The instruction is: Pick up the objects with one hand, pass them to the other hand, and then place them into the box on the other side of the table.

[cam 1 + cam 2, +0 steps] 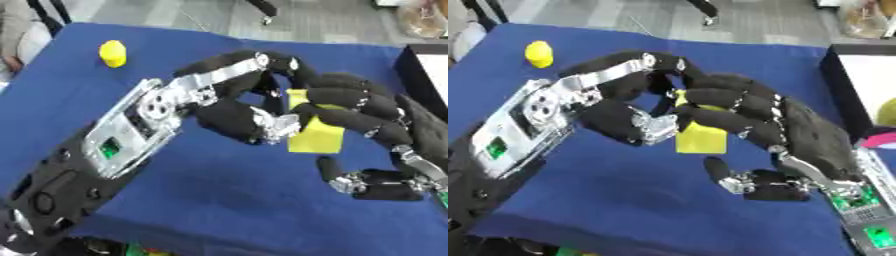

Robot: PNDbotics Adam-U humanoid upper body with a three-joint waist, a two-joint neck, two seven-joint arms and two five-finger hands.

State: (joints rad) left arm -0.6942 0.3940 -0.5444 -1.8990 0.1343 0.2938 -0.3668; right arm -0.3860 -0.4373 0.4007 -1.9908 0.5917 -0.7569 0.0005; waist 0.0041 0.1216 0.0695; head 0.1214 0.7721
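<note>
A flat yellow block (317, 138) hangs above the blue table (219, 190), between my two hands. My left hand (229, 116) reaches in from the lower left. Its thumb is against the block's left edge and its fingers arch over the top. My right hand (745, 112) comes from the right with its fingers curled across the block's upper part. Its thumb (741, 181) sticks out below, apart from the block. Much of the block is hidden by the fingers. A small yellow object (112, 53) stands on the table at the far left.
A black-walled box (839, 70) with a pale inside stands at the table's right edge. Something yellow (888, 112) and something pink (877, 140) show in it. The table's far edge meets a grey floor.
</note>
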